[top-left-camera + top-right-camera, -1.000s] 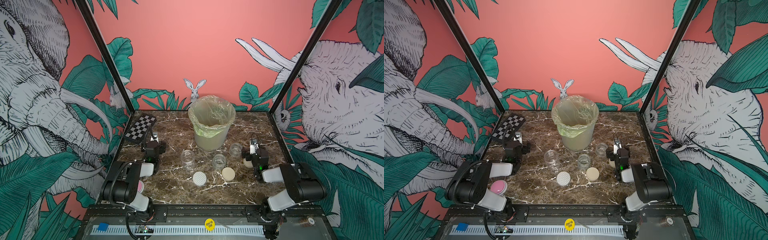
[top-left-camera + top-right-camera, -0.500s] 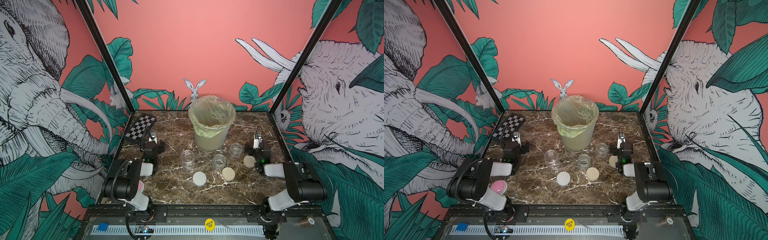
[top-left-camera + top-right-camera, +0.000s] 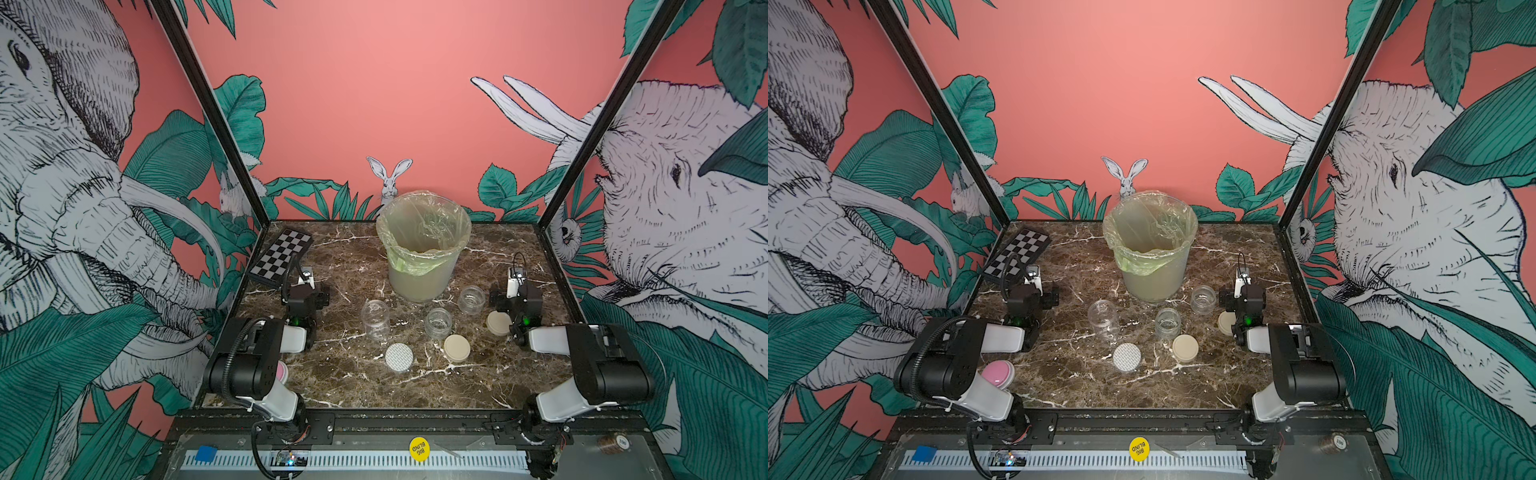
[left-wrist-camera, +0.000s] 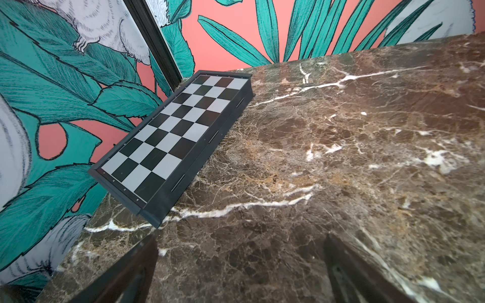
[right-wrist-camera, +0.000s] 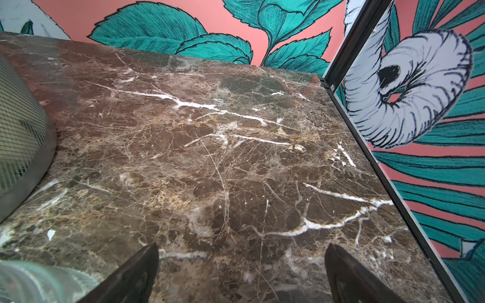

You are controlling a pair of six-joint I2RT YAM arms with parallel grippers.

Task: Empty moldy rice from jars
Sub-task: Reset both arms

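- Three jars (image 3: pixel 375 319), uncapped for pouring, are shown standing near the bin (image 3: pixel 419 286); no moldy rice is seen inside
- Left gripper (image 4: pixel 241 246) and right gripper (image 5: pixel 241 251) are parked at the sides, jaws spread wide, nothing gripped

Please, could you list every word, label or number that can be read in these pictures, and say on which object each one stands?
"BIG BLIND": on the round yellow sticker at the front edge of the rig, printed tilted, seen in both top views.
White label on the small brown spool: too small to read.
Tiny marks along the border of the chessboard: too small to read.
No other text shows.
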